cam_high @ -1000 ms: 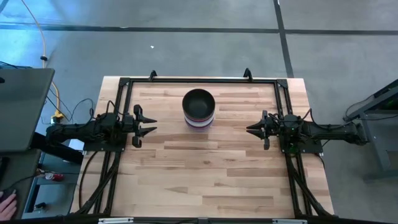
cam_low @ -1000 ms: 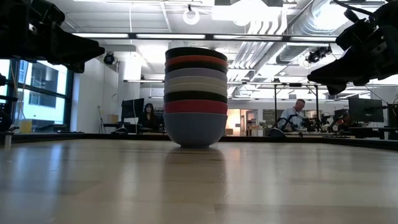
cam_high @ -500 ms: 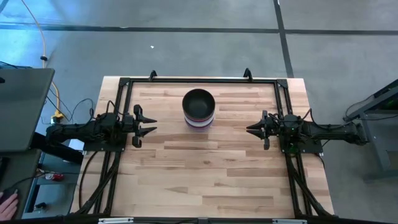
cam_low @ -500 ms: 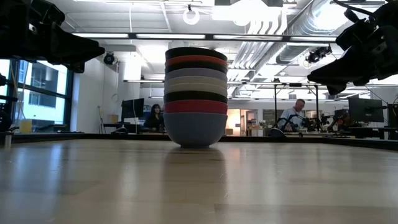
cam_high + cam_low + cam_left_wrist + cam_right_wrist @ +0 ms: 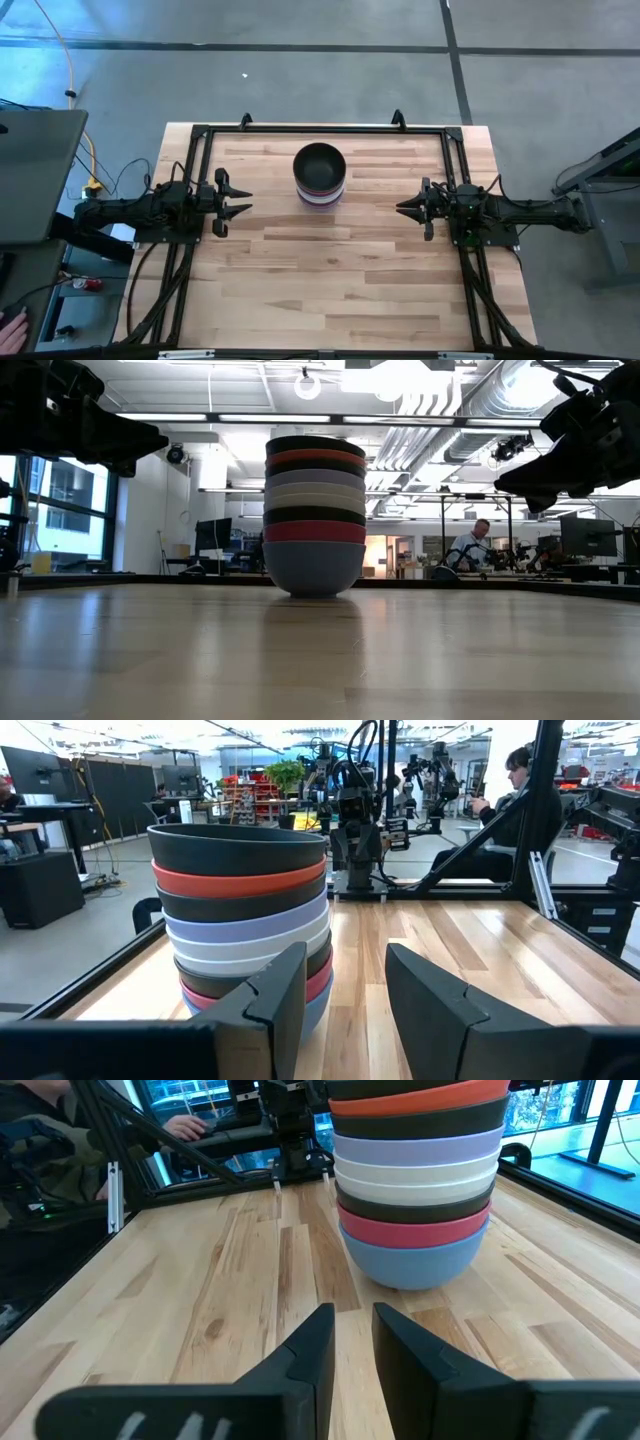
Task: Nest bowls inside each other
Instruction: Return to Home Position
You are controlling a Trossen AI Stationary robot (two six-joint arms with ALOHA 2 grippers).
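1. The bowls (image 5: 320, 175) stand as one nested stack on the table (image 5: 330, 280), in its far half and about midway between left and right.
2. Stack order, top down in the low view:
   - top black bowl (image 5: 314, 444)
   - red bowl (image 5: 315, 457)
   - second black bowl (image 5: 315, 468)
   - lavender bowl (image 5: 315, 479)
   - upper white bowl (image 5: 315, 491)
   - lower white bowl (image 5: 315, 502)
   - third black bowl (image 5: 315, 515)
   - magenta bowl (image 5: 314, 531)
   - blue bowl (image 5: 314, 565), sitting on the wood
3. The stack is upright and the rims look level. Nothing touches it.
4. The left gripper (image 5: 247, 202) is at the table's left edge and points right. Its fingers are spread with a clear gap and hold nothing. The stack lies to its right and somewhat farther back, well apart from it.
5. In the left wrist view, the stack stands just off the line between the fingers (image 5: 280, 995), and bare wood shows through the gap.
6. The right gripper (image 5: 400, 208) is at the right edge and points left. Its fingers are drawn close, with only a narrow slit of wood showing between them in the right wrist view, and they hold nothing.
7. The stack lies to the right gripper's left and farther back, well apart from it.
8. Both grippers sit nearer than the stack, which stands between them from left to right.
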